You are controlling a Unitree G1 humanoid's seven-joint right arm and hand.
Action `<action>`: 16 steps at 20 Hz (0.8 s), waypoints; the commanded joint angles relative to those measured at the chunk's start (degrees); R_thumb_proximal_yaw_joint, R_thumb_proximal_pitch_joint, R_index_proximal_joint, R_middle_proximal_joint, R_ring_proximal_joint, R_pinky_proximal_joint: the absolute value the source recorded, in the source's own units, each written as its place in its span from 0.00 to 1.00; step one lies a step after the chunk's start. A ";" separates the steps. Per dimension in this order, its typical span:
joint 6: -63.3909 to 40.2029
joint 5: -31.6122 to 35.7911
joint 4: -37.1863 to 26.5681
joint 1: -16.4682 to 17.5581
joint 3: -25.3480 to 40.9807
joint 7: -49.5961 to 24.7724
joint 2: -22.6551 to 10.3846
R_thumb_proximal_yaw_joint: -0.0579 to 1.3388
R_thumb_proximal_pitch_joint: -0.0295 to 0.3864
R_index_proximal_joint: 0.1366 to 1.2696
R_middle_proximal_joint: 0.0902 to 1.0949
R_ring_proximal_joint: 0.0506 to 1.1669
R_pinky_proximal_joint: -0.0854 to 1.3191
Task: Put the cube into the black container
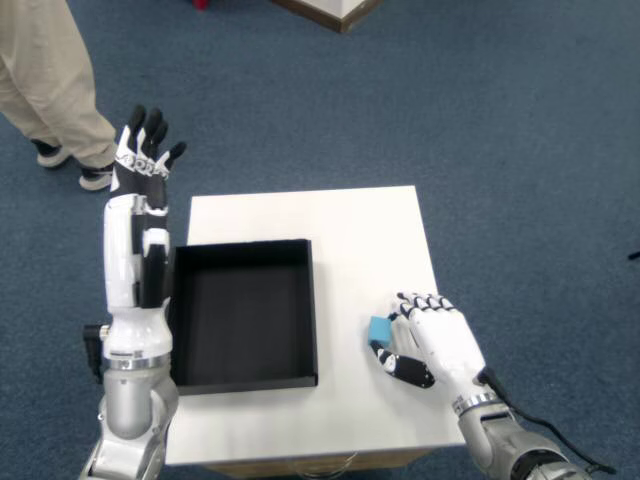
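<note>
Your right hand point(432, 338) rests on the white table point(340, 225) near its 3 o'clock edge, thumb and index fingertips at the cube's edges; a firm grip cannot be confirmed. The small, light blue cube sits at the hand's 9 o'clock, bare tabletop between it and the black container point(243, 314).

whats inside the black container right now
Nothing visible: the black container shows only its dark bare floor. The blue cube sits outside it on the white table, against the right hand, whose thumb and index fingertips are at the cube's edges.
</note>
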 commanded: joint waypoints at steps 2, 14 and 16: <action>-1.73 0.24 -2.05 -2.26 -0.80 -3.60 -1.00 0.50 0.29 0.45 0.16 0.21 0.25; -2.85 -0.39 -2.06 -2.31 -0.74 -4.96 -0.96 0.51 0.30 0.48 0.17 0.20 0.24; -2.98 -0.46 -2.04 -2.24 -0.74 -5.23 -0.93 0.51 0.30 0.48 0.17 0.20 0.24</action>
